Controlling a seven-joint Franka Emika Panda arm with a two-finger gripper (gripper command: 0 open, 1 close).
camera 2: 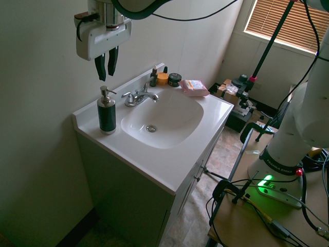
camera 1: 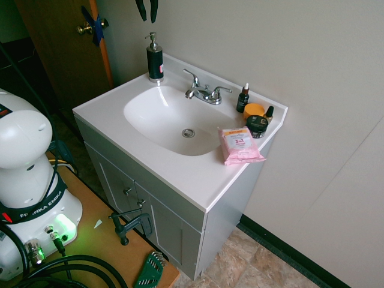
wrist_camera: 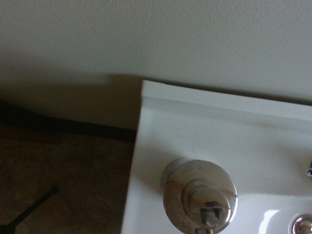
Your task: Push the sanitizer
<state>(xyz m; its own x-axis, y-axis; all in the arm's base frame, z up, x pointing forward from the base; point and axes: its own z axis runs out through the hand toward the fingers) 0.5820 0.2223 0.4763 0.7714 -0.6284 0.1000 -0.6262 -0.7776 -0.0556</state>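
The sanitizer (camera 1: pixel 155 60) is a tall dark pump bottle with a silver-grey head. It stands upright on the back corner of the white vanity top (camera 1: pixel 198 174), by the wall. My gripper (camera 2: pixel 106 73) hangs in the air above the sanitizer (camera 2: pixel 107 114), a little toward the wall side, touching nothing. Its dark fingers (camera 1: pixel 142 9) point down, drawn close together with nothing between them. In the wrist view the sanitizer's pump head (wrist_camera: pixel 200 192) shows from above at the vanity's corner.
A chrome faucet (camera 1: pixel 204 93) stands behind the basin (camera 1: pixel 156 114). A small dropper bottle (camera 1: pixel 243 99), an orange jar (camera 1: pixel 254 110), a dark jar (camera 1: pixel 258 125) and a pink wipes pack (camera 1: pixel 240 145) sit at the far end. The wall runs right behind the sanitizer.
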